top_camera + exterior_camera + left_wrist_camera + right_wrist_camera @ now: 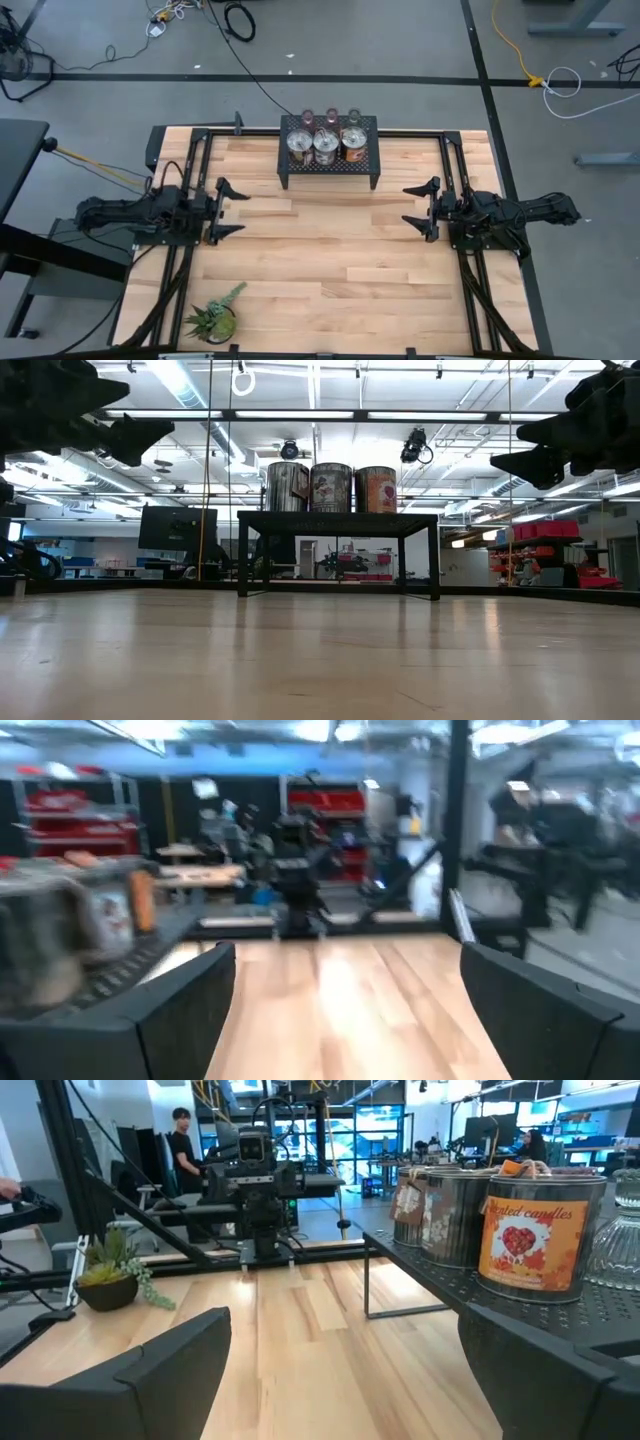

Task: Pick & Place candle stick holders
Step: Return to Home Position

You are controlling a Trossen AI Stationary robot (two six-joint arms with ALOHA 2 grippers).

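Three round metal holders [326,146] stand in a row on the black mesh rack [330,167] at the table's far middle, with three small tinted cups [331,116] behind them. They also show in the low view [331,487] and the right wrist view [535,1230]. My left gripper [229,209] is open over the table's left side, raised clear. My right gripper [421,208] is open over the right side, also raised. Both hold nothing.
A spiky green potted plant [214,319] stands at the table's near left, also in the right wrist view [112,1275]. Bare wood lies between the two grippers and in front of the rack. People show in the room beyond.
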